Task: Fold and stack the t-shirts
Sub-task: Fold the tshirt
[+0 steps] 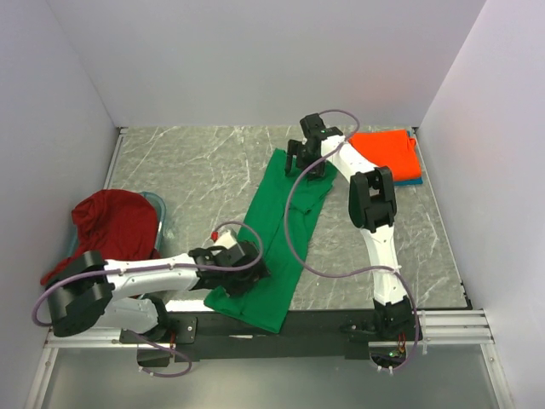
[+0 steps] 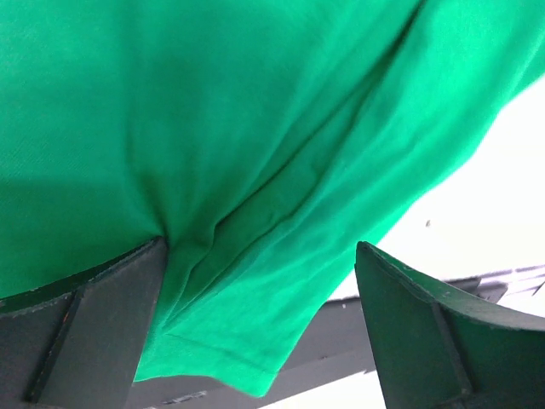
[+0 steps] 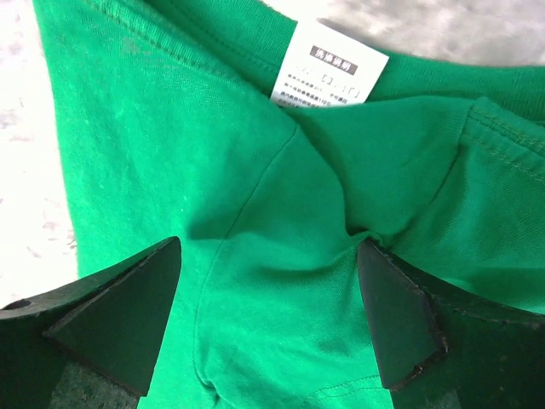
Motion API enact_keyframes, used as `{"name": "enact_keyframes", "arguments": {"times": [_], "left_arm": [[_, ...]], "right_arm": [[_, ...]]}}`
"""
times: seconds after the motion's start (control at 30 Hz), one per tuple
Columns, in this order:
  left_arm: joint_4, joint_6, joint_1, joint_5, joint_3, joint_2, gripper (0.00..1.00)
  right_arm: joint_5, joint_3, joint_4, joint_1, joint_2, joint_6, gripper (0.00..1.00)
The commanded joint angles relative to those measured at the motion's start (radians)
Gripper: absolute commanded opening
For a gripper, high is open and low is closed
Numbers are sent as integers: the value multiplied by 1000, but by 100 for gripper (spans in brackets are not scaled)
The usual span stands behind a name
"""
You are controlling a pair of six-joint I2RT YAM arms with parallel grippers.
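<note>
Across the middle of the marble-patterned counter (image 1: 196,170) lies the bright green t-shirt (image 1: 268,213), folded lengthwise into a long narrow strip. It runs on a slant from the far centre to the near edge, where its lower end hangs slightly past the counter's rim.

At that near end sits the left claw (image 1: 247,260), its jaws spread wide. In the left wrist view the green cloth fills the gap between the two dark fingers (image 2: 102,307), with a crease gathering against the left one and the hem corner showing below.

At the far end the right claw (image 1: 306,162) stands over the collar, its jaws likewise parted and holding nothing. The right wrist view shows the white neck label (image 3: 330,75) just beyond the fingers (image 3: 400,315), and wrinkled green fabric puckered between them.

A folded orange-red t-shirt (image 1: 387,153) rests in the far right corner on top of a teal-blue one (image 1: 413,181), whose edge peeks out beneath it. A dark red t-shirt (image 1: 115,223) lies crumpled in a heap at the left side.
</note>
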Motion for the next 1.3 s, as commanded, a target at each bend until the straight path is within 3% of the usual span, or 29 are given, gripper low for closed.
{"name": "enact_keyframes", "arguments": {"times": [0.0, 0.17, 0.3, 0.7, 0.97, 1.1, 1.2, 1.27], "left_arm": [[-40, -62, -72, 3, 30, 68, 99], [98, -29, -104, 62, 40, 183, 99], [120, -3, -126, 59, 88, 240, 99], [19, 37, -143, -42, 247, 274, 100], [-185, 93, -206, -172, 353, 124, 100], [-303, 47, -242, -203, 335, 58, 99], [-350, -33, -270, -192, 230, -36, 99], [-330, -88, -281, -150, 153, -125, 99]], "right_arm": [[-84, 60, -18, 0, 100, -40, 90], [-170, 207, -53, 9, 180, -57, 90], [-202, 256, 9, 31, 194, -55, 91], [-237, 269, 238, 32, 202, 134, 91], [-200, 275, 195, 31, -7, 72, 91], [-188, 240, 166, 31, -169, 29, 92], [-116, 81, 157, 32, -340, 5, 93], [-62, -146, 215, 35, -451, -1, 93]]}}
